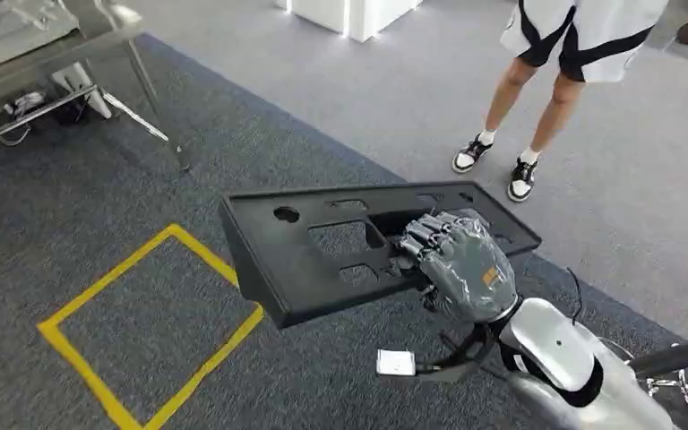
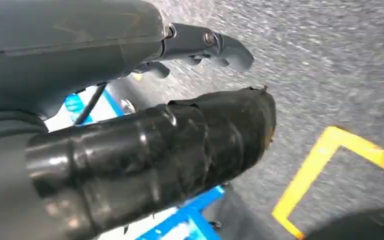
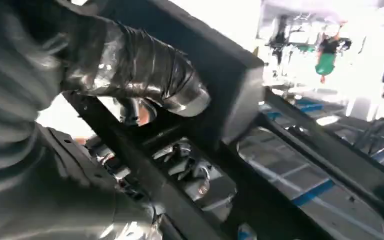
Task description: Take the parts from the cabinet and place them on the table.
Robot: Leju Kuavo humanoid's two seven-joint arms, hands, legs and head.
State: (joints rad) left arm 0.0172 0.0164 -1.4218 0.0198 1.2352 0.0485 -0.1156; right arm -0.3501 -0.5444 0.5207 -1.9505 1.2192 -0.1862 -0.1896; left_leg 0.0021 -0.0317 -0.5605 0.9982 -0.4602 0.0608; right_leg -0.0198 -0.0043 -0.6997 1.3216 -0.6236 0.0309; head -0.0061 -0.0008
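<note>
Carrying stage, I'd say: the right hand (image 1: 462, 262) has its fingers (image 1: 423, 235) hooked through a cutout in the black perforated plastic panel (image 1: 322, 246), holding it up in the air over the grey carpet (image 1: 143, 197) with its yellow taped square (image 1: 157, 322). Left hand (image 2: 145, 115) hangs by the floor, thumb and fingers apart, holding nothing. So the part looks out of the cabinet, but setting it on the desk (image 1: 45, 54) at upper left isn't done yet, while a person (image 1: 555, 54) stands ahead.

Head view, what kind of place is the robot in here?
Probably an indoor robot lab or test hall: grey carpet with a yellow taped square marked on it, a metal-framed table at the edge, and a person standing by while the right robot hand holds a black panel.
</note>
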